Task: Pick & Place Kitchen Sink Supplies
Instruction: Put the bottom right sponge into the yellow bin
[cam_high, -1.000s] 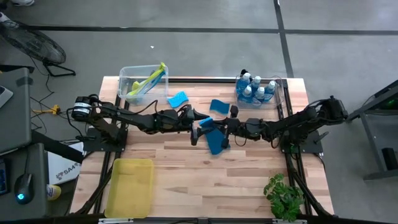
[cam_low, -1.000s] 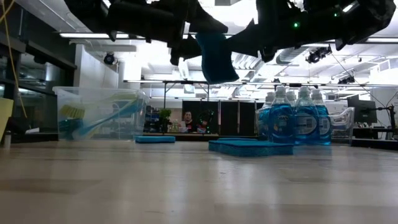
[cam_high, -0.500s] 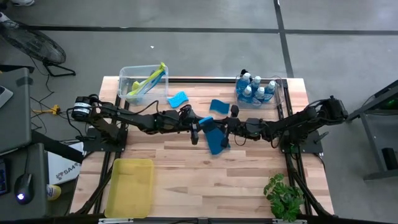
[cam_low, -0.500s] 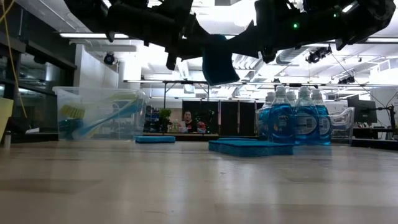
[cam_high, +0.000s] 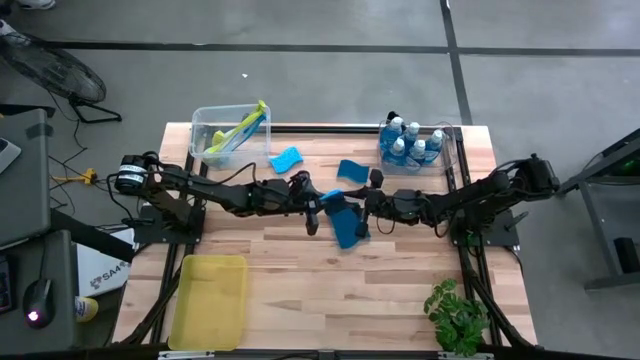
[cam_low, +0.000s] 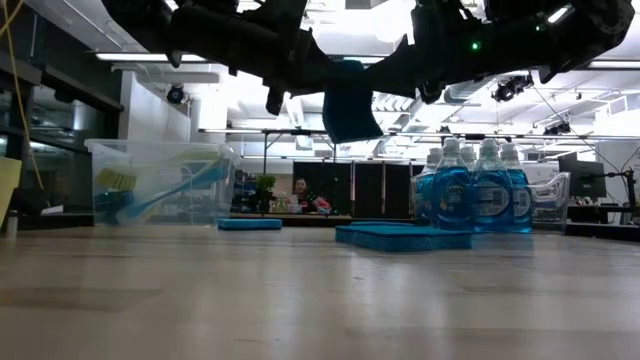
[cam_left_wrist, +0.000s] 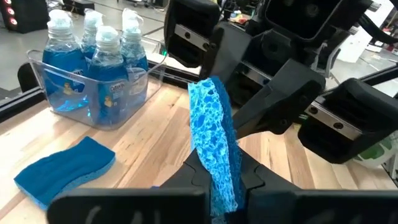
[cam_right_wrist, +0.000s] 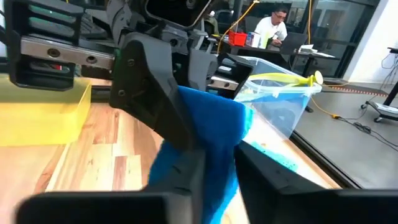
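Note:
A blue sponge (cam_high: 345, 226) hangs in the air over the middle of the table, between my two grippers. My left gripper (cam_high: 318, 207) reaches it from the table's left and is shut on it. My right gripper (cam_high: 364, 207) reaches it from the right and is starting to open. In the low view the sponge (cam_low: 350, 100) hangs well clear of the table. Two more blue sponges (cam_high: 285, 158) (cam_high: 352, 170) lie flat on the table behind. Blue soap bottles (cam_high: 408, 140) stand in a clear bin. Yellow-green brushes (cam_high: 240, 125) lean in another clear bin. My left gripper pinches the sponge's two flat faces (cam_left_wrist: 219, 177) between its two fingers, coming level from the table's left. The sponge stands on edge, lifted clear. My right gripper has the same sponge (cam_right_wrist: 208, 168) between its two fingers, coming level from the table's right, on the end opposite my left gripper.
The bottle bin (cam_high: 440, 160) stands at the far right and the brush bin (cam_high: 205, 120) at the far left. A yellow tray (cam_high: 208, 300) lies at the near left. A potted plant (cam_high: 455, 315) stands at the near right corner. A person sits in the room beyond.
The sponge between the two grippers has shifted slightly toward the table's right and a little down. It stays lifted clear.

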